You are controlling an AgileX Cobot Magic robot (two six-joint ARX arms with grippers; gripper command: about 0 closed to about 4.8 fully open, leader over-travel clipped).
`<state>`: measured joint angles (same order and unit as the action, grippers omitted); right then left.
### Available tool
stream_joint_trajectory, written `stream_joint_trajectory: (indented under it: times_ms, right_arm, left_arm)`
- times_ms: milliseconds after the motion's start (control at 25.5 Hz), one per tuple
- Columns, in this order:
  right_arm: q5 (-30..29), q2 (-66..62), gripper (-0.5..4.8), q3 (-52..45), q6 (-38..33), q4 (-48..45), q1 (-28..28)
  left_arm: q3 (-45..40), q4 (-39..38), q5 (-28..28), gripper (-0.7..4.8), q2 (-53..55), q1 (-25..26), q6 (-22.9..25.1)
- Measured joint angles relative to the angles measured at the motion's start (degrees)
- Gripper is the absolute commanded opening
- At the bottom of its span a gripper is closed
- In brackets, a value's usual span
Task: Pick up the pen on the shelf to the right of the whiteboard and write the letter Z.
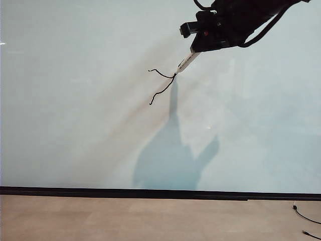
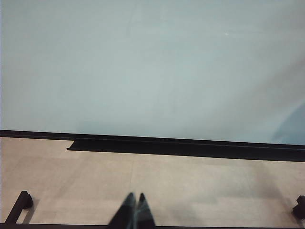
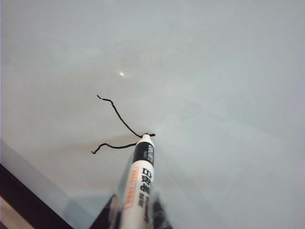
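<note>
While the pen (image 3: 139,188) was clamped between the narrowed jaws of the right gripper (image 1: 200,47), its dark tip was pressed against the whiteboard (image 1: 75,125) at the upper right corner of the unfinished letter Z (image 1: 161,85). In the exterior view the slim white barrel was seen slanting down and to the left out of the black gripper, high on the right of the board. Two strokes had been laid down: a short wobbly top bar, and a diagonal running from the tip's corner down to the left. No bottom bar was visible, so the letter was judged about two thirds done. Oddly, the tip was seen at the junction of the two strokes and not at the diagonal's lower end, where the last stroke would be expected to start; a move back down to that end was judged necessary before the closing bar could be drawn to the right.

The left gripper (image 2: 135,210) was seen closed and empty, low over the tan floor (image 2: 190,191) in front of the board's black bottom strip (image 2: 190,145), well apart from the writing. The picking-up part of the task was plainly complete.
</note>
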<state>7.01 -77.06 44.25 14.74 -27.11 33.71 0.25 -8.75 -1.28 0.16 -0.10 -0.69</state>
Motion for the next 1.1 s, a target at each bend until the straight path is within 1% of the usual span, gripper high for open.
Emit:
stream_joint_trajectory:
  times_ms: [78, 157, 196, 353, 588, 1097]
  right_arm:
    - [-0.59, 0.20, -0.09, -1.60, -0.66, -1.77, 0.61]
    - [-0.85, 0.00, -0.09, -5.79, -3.65, -5.90, 4.02]
    - [-1.22, -0.52, -0.09, -6.60, -4.72, -7.26, 4.61]
    - [-2.34, -5.14, -0.09, -7.69, -8.41, -14.82, 3.98]
    - [-3.54, -10.25, -0.09, -7.37, -10.38, -20.44, 4.17]
    - [-4.81, -14.95, -0.09, -4.13, -11.80, -22.05, 3.02]
  left_arm:
    - [0.00, 0.00, 0.00, -0.05, 0.00, 0.00, 0.00]
    - [0.00, 0.00, -0.02, -0.05, 0.00, 0.00, 0.00]
    - [0.00, 0.00, 0.00, -0.04, 0.00, 0.00, 0.00]
    - [0.00, 0.00, 0.00, -0.05, 0.00, 0.00, 0.00]
    - [0.00, 0.00, 0.00, -0.04, 0.00, 0.00, 0.00]
    - [0.00, 0.00, 0.00, -0.05, 0.00, -0.02, -0.02]
